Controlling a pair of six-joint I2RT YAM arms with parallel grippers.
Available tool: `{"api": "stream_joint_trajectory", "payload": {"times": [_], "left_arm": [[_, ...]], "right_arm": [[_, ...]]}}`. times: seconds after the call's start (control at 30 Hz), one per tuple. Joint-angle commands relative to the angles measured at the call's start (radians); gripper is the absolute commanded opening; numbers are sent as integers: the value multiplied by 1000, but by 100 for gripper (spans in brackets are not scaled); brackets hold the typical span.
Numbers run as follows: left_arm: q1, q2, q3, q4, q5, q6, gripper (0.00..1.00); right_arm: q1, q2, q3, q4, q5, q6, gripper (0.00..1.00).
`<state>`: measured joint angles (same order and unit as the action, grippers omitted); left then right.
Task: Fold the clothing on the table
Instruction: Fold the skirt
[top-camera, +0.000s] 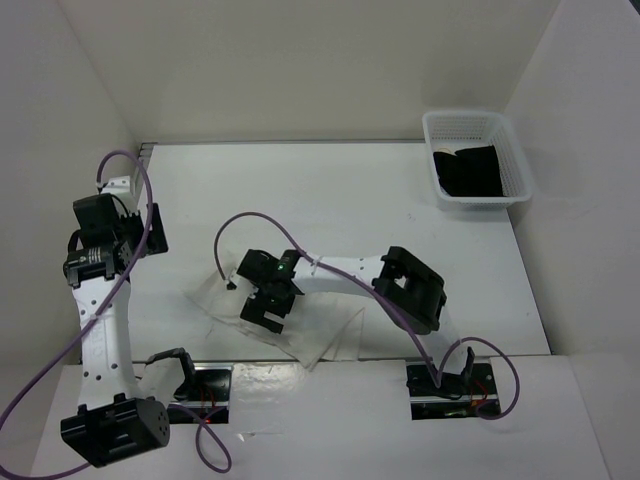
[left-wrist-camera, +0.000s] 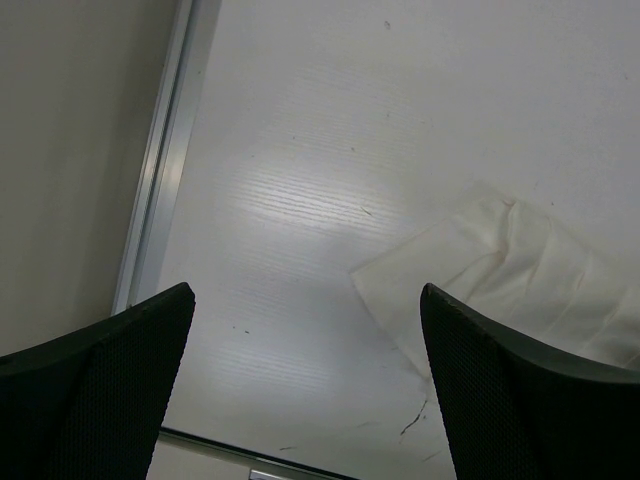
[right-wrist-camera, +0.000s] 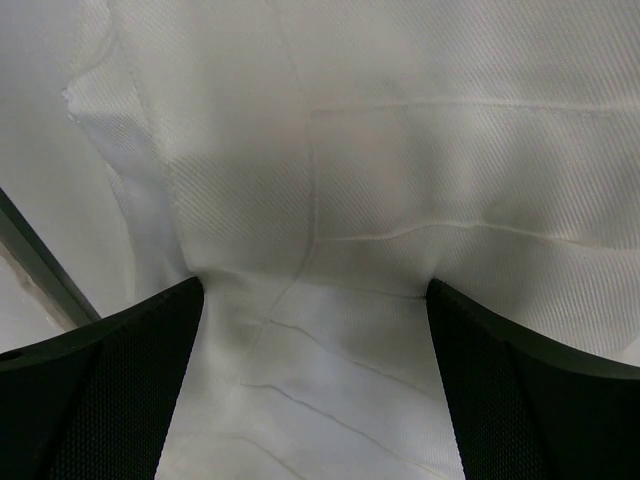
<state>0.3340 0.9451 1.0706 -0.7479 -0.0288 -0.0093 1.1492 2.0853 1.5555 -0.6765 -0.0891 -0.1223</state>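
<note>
The thin white pleated garment (top-camera: 322, 336) lies spread flat on the matte white counter (top-camera: 330, 190), close to the near edge and a little left of its middle. From above the fabric looks almost sheer, its outline faint against the counter, with one pointed corner reaching toward the near edge and another toward the left edge. In the right wrist view the cloth fills the frame: a fine woven texture, long straight crease lines crossing it, soft ripples, and a ragged hem edge at the upper left. The right arm's fingers (top-camera: 270, 305) stand wide apart directly over the garment, their tips down at the fabric with cloth lying flat between them and nothing gripped. The left arm's fingers (top-camera: 152, 232) are also spread wide and hold nothing; they hang over bare counter near the left edge, beside the thin metal rail (left-wrist-camera: 160, 200), with a creamy, wrinkled corner of the garment just to their right. A white mesh plastic basket (top-camera: 502, 124) at the far right corner holds a black cloth (top-camera: 470, 170).
</note>
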Motion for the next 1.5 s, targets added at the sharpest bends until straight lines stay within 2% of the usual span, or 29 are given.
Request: {"api": "stream_joint_trajectory", "payload": {"times": [0.0,0.13,0.27,0.53,0.83,0.97,1.07,1.23,1.33,1.37,1.47], "left_arm": [[8,1,-9,19,6,-27,99],[17,1,-18,19,6,-27,99],[17,1,-18,19,6,-27,99],[17,1,-18,19,6,-27,99],[17,1,-18,19,26,-18,99],[17,-8,-18,19,26,-18,99],[17,-8,-18,19,35,-18,99],[17,-17,-18,19,35,-18,99],[17,-17,-18,19,35,-18,99],[17,-17,-18,19,35,-18,99],[17,-17,-18,19,35,-18,99]], "right_arm": [[-17,-1,-50,28,-6,9,96],[-66,-11,-104,28,43,-2,96],[-121,-45,-126,28,103,-89,96],[-298,-128,-135,6,104,-438,96],[-298,-169,-172,6,83,-781,96],[-252,-159,-163,6,83,-829,96],[-217,-137,-138,26,100,-811,96],[-227,-186,69,-66,23,-663,96],[-296,-263,162,-95,-29,-516,97],[-319,-286,163,-95,-29,-423,99],[-413,-370,137,-95,5,-317,99]]}}
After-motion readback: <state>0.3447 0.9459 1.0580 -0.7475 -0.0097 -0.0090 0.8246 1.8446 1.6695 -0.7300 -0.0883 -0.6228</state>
